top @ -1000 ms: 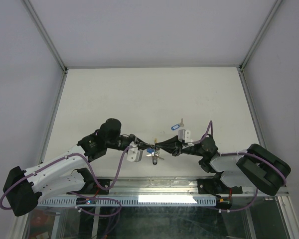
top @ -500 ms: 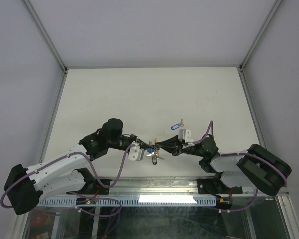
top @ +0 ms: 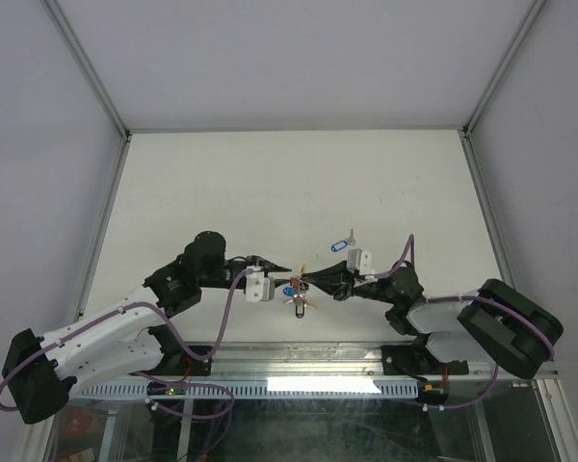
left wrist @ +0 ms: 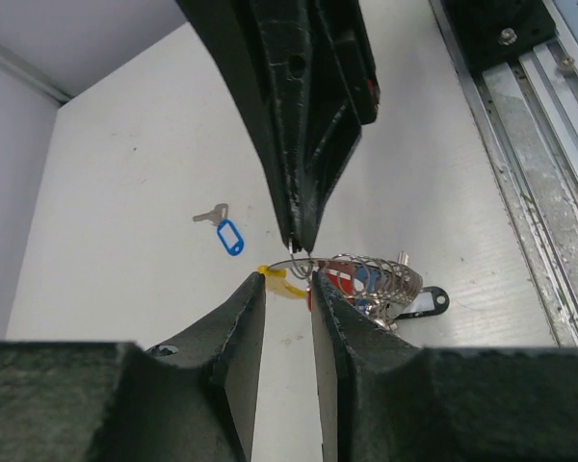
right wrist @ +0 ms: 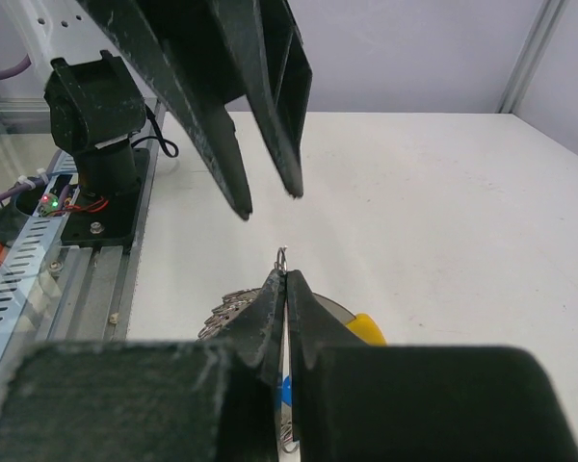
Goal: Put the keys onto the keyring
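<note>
**Left claw** (right wrist: 267,200): open, fingers apart, nothing between them. It sits just left of the keyring, with its tips level with the ring's yellow part.

**Keyring** (left wrist: 275,283): held clear of the tabletop (top: 270,183) between the two claws, low in the middle of the overhead view. It is a thin wire loop, part yellow and the rest silvery. Judged light and springy. The wire is narrow and smooth, so it is likely to twist or slip in a pinch. A short end of wire shows just above the right claw's tips. Whether this is the ring's open end cannot be confirmed at this size.

**Keys** (left wrist: 371,284): a bunch with red and blue tags, already on the ring and hanging on its near side. A black tag (left wrist: 426,302) lies at the outer edge of the bunch. Judged small, stiff and light. They will swing and shift the ring's balance when it moves.

**Right claw** (right wrist: 285,279): closed on the keyring wire and pinching it at the tips, next to the yellow part.

**Loose key** (top: 345,241): has a blue tag and lies flat on the tabletop, beyond the keyring and to its right, well apart from it. It is not yet on the ring. The tag is judged the better place to grip, being thicker than the flat metal blade. That grip also leaves the key's hole free for threading.
</note>
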`<state>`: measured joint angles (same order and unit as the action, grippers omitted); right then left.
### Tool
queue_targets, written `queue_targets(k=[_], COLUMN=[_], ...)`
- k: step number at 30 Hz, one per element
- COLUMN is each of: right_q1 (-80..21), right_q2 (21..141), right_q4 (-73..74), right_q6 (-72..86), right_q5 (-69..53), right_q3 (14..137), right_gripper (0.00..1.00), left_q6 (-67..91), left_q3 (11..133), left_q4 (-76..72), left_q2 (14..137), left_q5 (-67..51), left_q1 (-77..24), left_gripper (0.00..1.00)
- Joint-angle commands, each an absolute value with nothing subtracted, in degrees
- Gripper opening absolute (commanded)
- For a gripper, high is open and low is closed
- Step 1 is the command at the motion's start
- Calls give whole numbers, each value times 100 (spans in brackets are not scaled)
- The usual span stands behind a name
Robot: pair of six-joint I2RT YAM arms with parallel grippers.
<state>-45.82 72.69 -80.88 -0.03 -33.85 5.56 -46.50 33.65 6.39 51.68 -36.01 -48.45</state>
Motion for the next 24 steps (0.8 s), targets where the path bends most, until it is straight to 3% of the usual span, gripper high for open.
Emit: queue_targets(k=[1, 8, 12, 20, 24], right_q1=[-4546, -4550, -4555, -4554, -4553], right_q2=[7139, 7223, 7404, 7471, 7471], right_q4=[-8772, -9052, -9378, -9391, -9394], right_q6=[-15, -8, 39, 0, 5], right_q5=[-3268, -3214, -3134, -3128, -3173], right_q3=[495, 407, 332, 378, 417], right_gripper=[0, 0, 0, 0, 0], left_q6=[-3275, -627, 589, 77, -374], left_q3=[3050, 2147, 1945, 1202, 1171], left_q4=[-684, -2760, -2922, -4859, -4883], left_q2=[4784, 4445, 4491, 4777, 4907], left_q5=[-3001, -1932, -930, -2715, -3149], left_q1=[-4887, -4887, -4887, -4897, -4896], left_gripper=[26, 31, 30, 33, 34])
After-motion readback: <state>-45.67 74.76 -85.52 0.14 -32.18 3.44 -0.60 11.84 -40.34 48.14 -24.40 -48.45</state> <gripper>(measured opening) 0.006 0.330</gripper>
